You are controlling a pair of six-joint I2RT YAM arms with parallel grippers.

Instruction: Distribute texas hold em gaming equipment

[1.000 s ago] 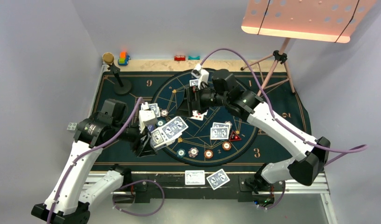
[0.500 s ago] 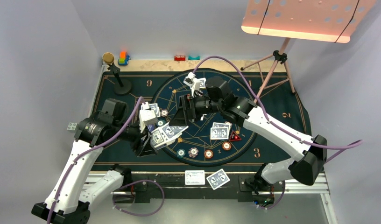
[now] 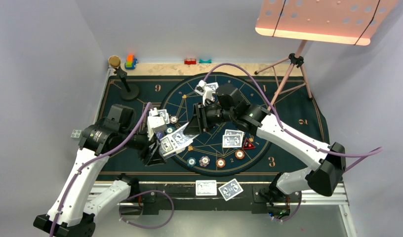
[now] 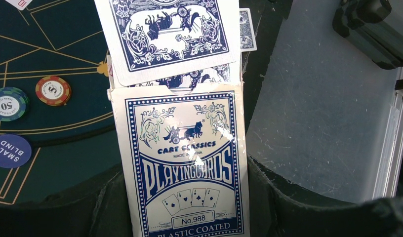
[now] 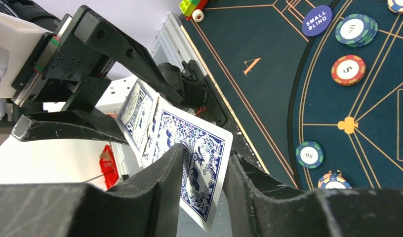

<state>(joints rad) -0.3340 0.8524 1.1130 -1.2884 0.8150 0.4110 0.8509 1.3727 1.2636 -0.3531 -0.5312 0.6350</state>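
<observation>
My left gripper point(image 3: 160, 148) point(image 4: 184, 202) is shut on a white-and-blue playing-card box point(image 3: 166, 145) point(image 4: 182, 168). Blue-backed cards fan out of the box's top, and the top card point(image 4: 170, 34) point(image 5: 202, 158) point(image 3: 182, 136) sticks out furthest. My right gripper point(image 3: 192, 127) point(image 5: 205, 150) has reached across to it. Its jaws stand narrowly apart on either side of this card, the left finger against its face. More cards point(image 3: 232, 138) lie on the mat beside a red triangular marker point(image 3: 248, 144). Several poker chips point(image 3: 221, 162) point(image 5: 348, 69) lie along the circle's near edge.
Two cards point(image 3: 206, 187) point(image 3: 230, 189) lie at the near table edge. A "small blind" disc point(image 5: 316, 20) point(image 4: 9, 150) sits by the chips. A black stand with cork top point(image 3: 121, 74) and toy blocks point(image 3: 130, 61) are at the back left. A tripod point(image 3: 293, 61) stands back right.
My right gripper has moved only a little nearer, to the held deck. Its jaws have narrowed around the top card. The left arm has stayed still.
</observation>
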